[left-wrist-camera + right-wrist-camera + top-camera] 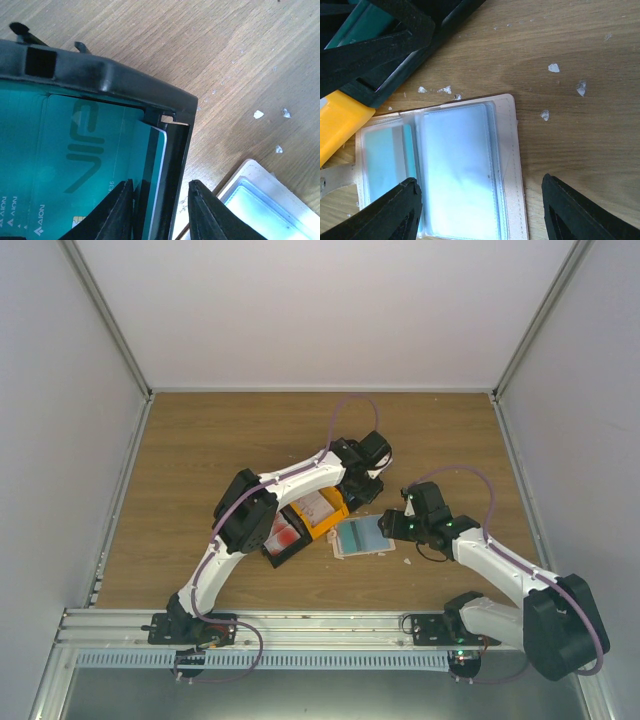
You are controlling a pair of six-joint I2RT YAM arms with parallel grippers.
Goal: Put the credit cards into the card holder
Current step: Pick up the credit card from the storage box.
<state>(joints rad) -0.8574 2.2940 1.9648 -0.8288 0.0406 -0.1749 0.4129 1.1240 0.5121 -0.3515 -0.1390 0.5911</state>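
Observation:
The card holder (362,536) lies open on the table, blue-grey pockets up; it also shows in the right wrist view (465,170) and the left wrist view (270,200). A teal tint shows through its left pocket (382,160). My right gripper (480,210) is open just above it, one finger over its middle, the other past its right edge. My left gripper (160,215) is open at a black tray (100,70) of teal-green cards (75,165). One finger is inside, one outside. Between them are the tray wall and a tilted teal card (157,170). In the top view the left gripper (368,492) hides this tray.
An orange tray (328,526) holds pale cards (318,505). A joined black tray holds red-blotched cards (285,533). Small white scraps (553,67) lie on the wood near the holder. Grey walls enclose the table on three sides.

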